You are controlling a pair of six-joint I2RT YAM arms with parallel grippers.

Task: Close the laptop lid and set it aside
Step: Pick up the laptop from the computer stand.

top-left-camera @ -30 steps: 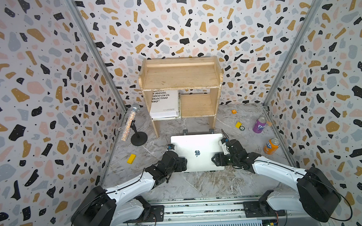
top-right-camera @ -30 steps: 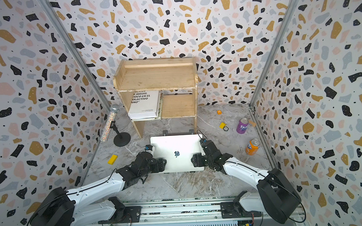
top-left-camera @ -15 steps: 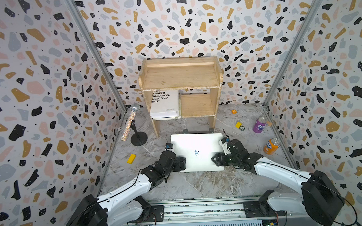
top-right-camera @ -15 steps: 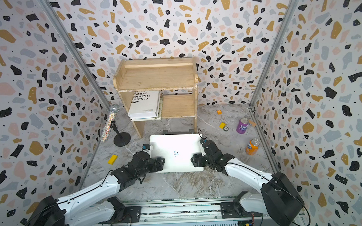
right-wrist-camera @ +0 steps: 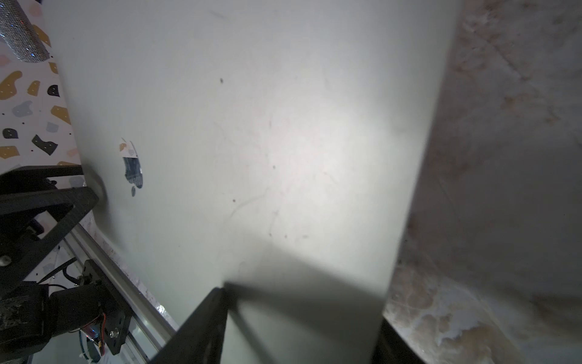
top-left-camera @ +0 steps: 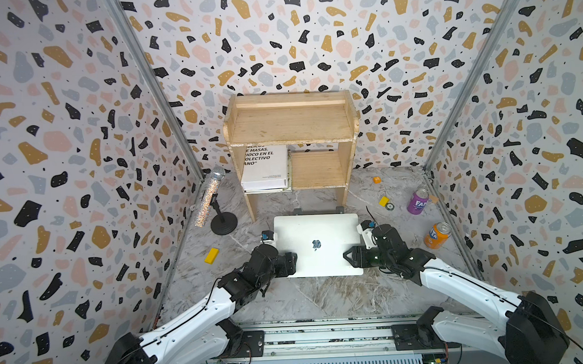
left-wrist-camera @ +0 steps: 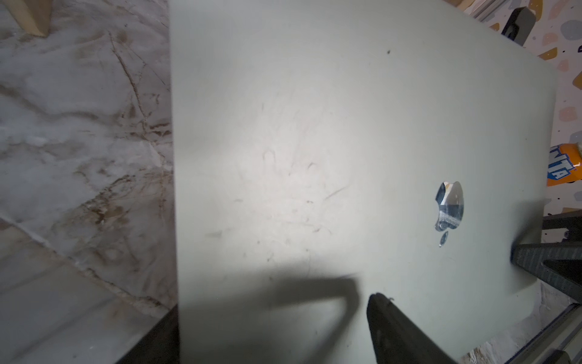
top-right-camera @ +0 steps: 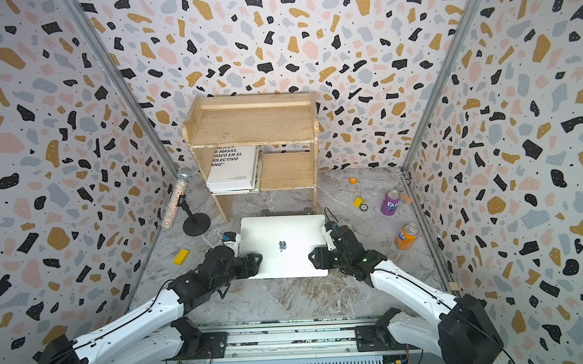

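Black fingers of the left gripper point(top-left-camera: 291, 263) are astride the left edge of the laptop point(top-left-camera: 318, 228), at the lower centre of both top views. In the left wrist view one finger point(left-wrist-camera: 400, 334) is seen over the lid point(left-wrist-camera: 299, 141) near the bottom edge of the frame, its shadow thrown across the silver metal, and the laptop's edge is clamped between the fingers. The right gripper point(top-left-camera: 347, 256) is placed the same way on the opposite edge, jaws partly apart, with one finger point(right-wrist-camera: 201, 327) over the lid at the bottom of the right wrist view; the metal is pinched there too. The lid is shut flat, its outer face turned up and the apple logo point(top-left-camera: 316, 244) shown midway between the two grippers. The laptop is held up above the marbled table point(top-left-camera: 321, 298), just in front of a wooden shelf point(top-left-camera: 289, 123) at the centre of the frame. A white book point(top-left-camera: 266, 167) with black lettering is kept in the shelf's lower left bay. A glittery microphone point(top-left-camera: 210, 195) on a black stand is found at the left, and a yellow block point(top-left-camera: 211, 255) lies below it. At the right, a purple can point(top-left-camera: 417, 201) is stood upright and an orange can point(top-left-camera: 437, 236) is seen nearer the right gripper, both well apart from the laptop.
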